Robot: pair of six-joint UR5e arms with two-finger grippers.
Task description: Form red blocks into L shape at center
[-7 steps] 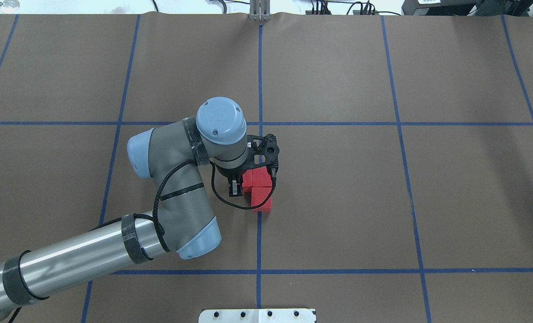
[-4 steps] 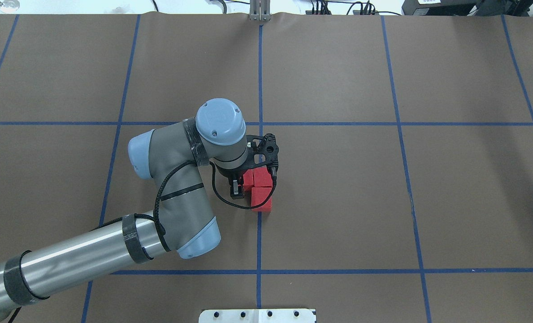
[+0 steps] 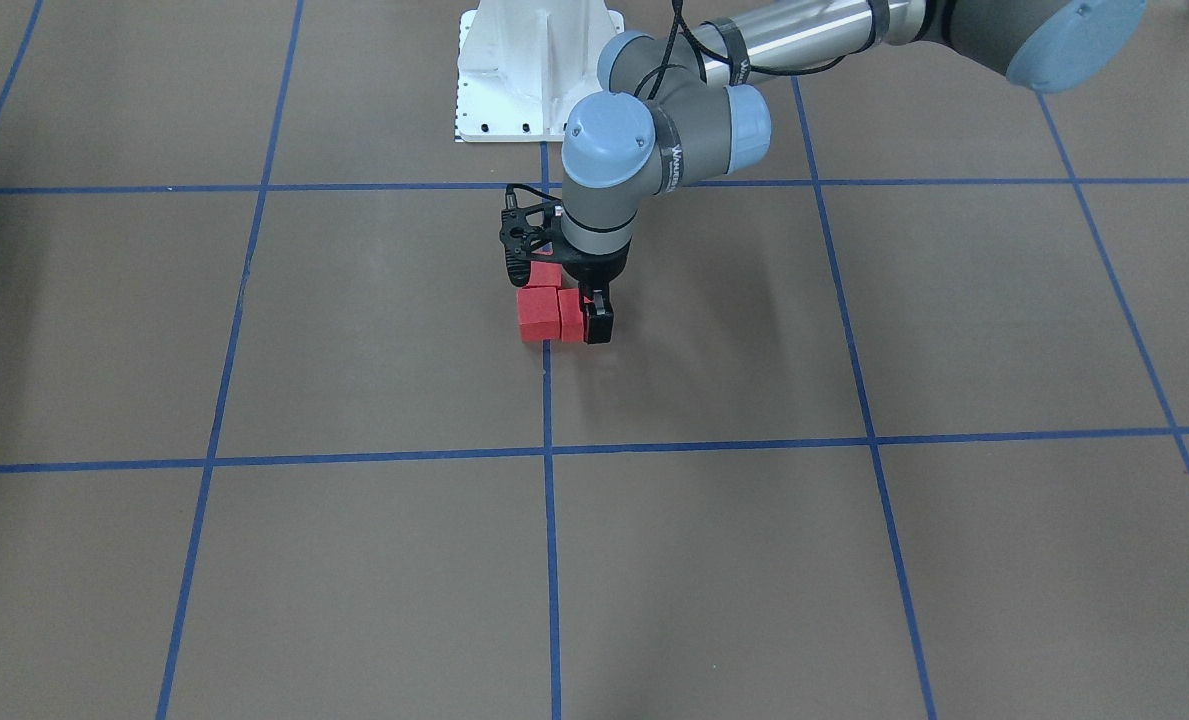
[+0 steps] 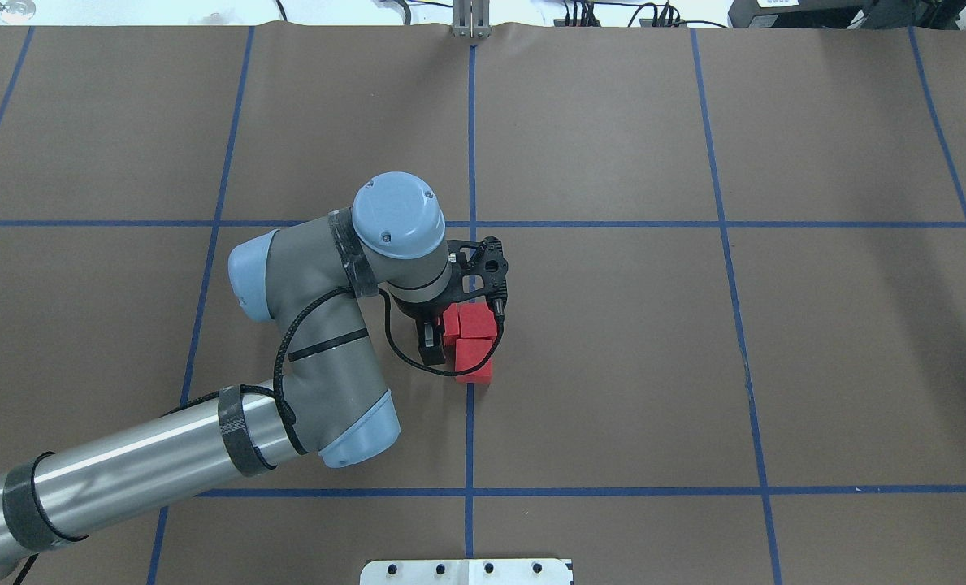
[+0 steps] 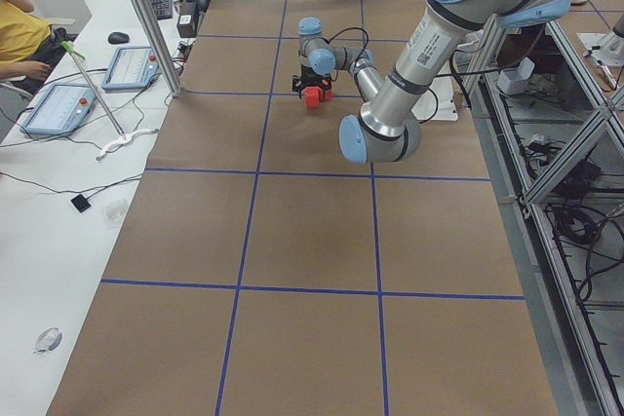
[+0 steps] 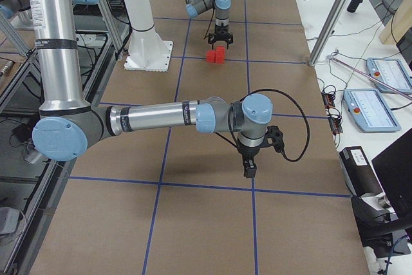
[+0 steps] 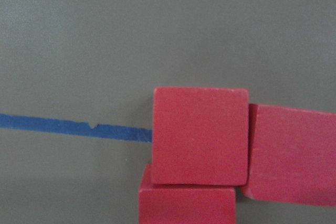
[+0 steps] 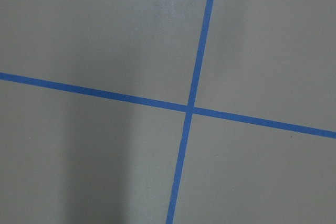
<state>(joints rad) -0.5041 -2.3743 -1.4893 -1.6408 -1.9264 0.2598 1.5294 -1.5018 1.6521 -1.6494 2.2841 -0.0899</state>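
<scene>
Reaching down beside three red blocks (image 4: 474, 357) clustered in a rough L at the centre of the gridded worktop (image 4: 612, 349), the left tool (image 4: 434, 340), spread or pinching one cannot tell, faces seemingly light, rigid cubes best gripped across opposite flat faces.

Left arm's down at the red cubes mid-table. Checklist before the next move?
1. All three small matte red cubes together: ok.
2. L shape: corner cube has neighbours on two adjacent sides: ok; side cube slightly skewed.
3. Placed on the middle blue tape line of the brown table surface: ok.
4. The left pincer open: cannot tell; only one black finger shows.
5. Its visible finger clear of the cubes: cannot tell; it stands close beside one.
6. The right pincer far from the cubes: ok.
</scene>
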